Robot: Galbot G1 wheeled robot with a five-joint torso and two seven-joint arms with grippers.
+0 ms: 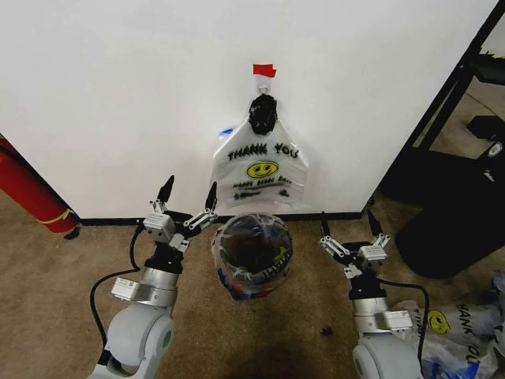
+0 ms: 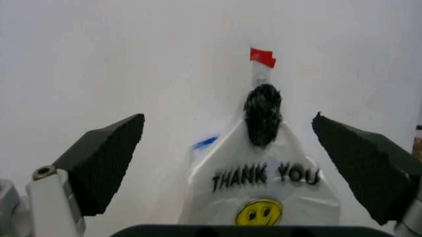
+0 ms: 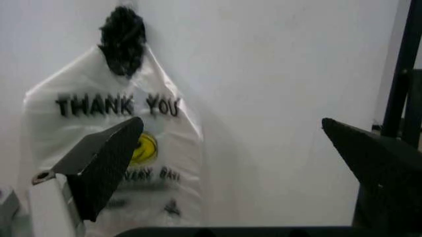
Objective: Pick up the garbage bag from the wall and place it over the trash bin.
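- Head view: left gripper [image 1: 188, 193] spread wide, empty, low beside trash bin [image 1: 253, 251]; right gripper [image 1: 347, 222] likewise, on its other side.
- Garbage bag [image 1: 260, 170] hangs on wall [image 1: 118, 87] above bin.
- Risk: thin film slips or tears at hook.
- Bin already lined, may snag.

The bag [image 1: 261, 170] hangs flat against the wall [image 1: 118, 95] from a dark knot under a strip of red tape [image 1: 264, 70], with bare wall open on both sides of it. Directly below stands the bin [image 1: 252, 251], already lined with plastic, blocking a straight approach along the floor. The left end effector [image 1: 188, 194], fingers spread, sits just left of the bin; the right end effector [image 1: 347, 224], also spread, stands apart on the other side. A red cylinder [image 1: 28, 189] leans far left, and a black frame [image 1: 454, 103] closes off the right.
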